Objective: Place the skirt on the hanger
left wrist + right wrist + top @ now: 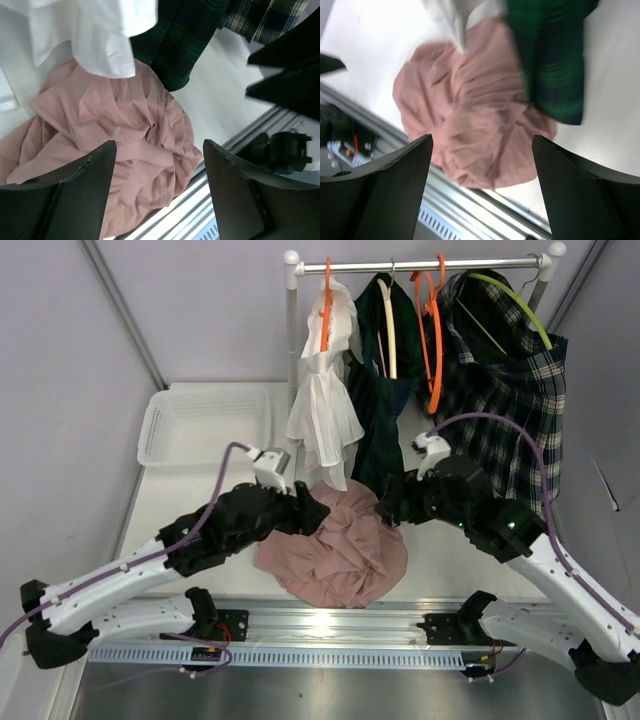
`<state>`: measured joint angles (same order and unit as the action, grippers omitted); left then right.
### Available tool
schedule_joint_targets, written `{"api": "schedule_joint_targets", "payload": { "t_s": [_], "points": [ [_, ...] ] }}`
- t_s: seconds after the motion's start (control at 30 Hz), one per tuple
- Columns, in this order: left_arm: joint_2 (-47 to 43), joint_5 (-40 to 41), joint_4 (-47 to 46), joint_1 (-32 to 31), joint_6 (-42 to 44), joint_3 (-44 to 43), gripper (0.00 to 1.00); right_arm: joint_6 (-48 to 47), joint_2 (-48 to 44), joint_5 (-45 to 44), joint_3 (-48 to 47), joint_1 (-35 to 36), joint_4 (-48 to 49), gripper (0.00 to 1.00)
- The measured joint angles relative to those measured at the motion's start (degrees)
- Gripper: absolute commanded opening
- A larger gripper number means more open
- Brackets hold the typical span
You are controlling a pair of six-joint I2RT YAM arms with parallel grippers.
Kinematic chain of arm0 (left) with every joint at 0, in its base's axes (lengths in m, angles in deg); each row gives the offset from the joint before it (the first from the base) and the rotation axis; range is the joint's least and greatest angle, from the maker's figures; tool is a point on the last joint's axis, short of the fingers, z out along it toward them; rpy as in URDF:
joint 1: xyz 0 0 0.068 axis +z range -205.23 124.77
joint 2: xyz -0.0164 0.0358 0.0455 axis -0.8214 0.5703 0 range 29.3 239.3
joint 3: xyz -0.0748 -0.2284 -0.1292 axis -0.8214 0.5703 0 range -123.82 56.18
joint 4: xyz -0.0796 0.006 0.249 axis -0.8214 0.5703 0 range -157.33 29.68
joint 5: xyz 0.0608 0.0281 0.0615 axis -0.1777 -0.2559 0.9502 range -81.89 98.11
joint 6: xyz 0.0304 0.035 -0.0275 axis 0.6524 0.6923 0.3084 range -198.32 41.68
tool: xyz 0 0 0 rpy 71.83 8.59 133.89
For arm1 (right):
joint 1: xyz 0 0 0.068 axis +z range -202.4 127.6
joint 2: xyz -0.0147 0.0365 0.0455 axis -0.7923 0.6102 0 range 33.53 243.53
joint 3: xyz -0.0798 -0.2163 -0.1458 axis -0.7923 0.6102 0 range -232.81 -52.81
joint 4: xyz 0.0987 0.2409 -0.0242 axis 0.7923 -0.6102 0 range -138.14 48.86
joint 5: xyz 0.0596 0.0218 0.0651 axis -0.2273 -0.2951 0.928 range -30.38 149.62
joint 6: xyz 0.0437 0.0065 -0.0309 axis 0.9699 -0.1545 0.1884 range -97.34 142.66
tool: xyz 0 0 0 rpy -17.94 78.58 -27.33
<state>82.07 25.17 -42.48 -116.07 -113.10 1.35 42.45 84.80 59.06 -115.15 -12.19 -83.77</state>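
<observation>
The pink skirt [335,545] lies crumpled in a heap on the white table, close to the front rail. My left gripper [318,512] hangs over its left edge and my right gripper [388,508] over its upper right edge. Neither touches the cloth. In the left wrist view the skirt [125,120] shows below the gripper [159,145], whose jaws stand wide apart and empty. The right wrist view has the skirt [470,110] under an open, empty gripper [482,137]. A bare orange hanger [433,340] hangs on the rack.
A clothes rail [420,265] at the back carries a white garment [322,410] on an orange hanger, a dark green garment [375,400] and a plaid one [515,400]; the white and green hems hang low over the skirt. A white basket [160,425] sits back left.
</observation>
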Motion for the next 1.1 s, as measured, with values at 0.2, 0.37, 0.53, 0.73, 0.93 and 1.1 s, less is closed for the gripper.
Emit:
{"api": "schedule_joint_targets", "payload": {
  "t_s": [0.2,0.37,0.53,0.73,0.93,1.1],
  "points": [
    [-10.1,-1.5,0.2,0.1,-12.6,14.7,0.48,0.9,10.4,-7.5,0.0,19.6,2.6,0.76],
    [-13.6,-5.1,1.7,-0.2,-21.5,25.8,0.32,0.0,23.0,-8.0,0.1,24.0,5.5,0.7],
    [-16.9,-6.7,1.9,-0.7,-26.1,30.2,0.38,-1.6,29.8,-7.8,0.0,24.0,7.7,0.71],
    [-14.5,-8.2,-2.4,-2.6,-28.2,32.3,0.46,-2.9,36.9,-8.2,-2.2,24.0,8.9,0.77],
    [-10.5,-8.8,-6.0,-5.0,-28.4,34.1,0.49,-2.6,38.7,-13.7,-3.1,24.9,7.1,0.77],
    [-9.6,-9.3,-8.6,-6.1,-28.2,34.6,0.48,-1.6,36.3,-17.7,-4.8,27.5,5.0,0.68]
  ]
}}
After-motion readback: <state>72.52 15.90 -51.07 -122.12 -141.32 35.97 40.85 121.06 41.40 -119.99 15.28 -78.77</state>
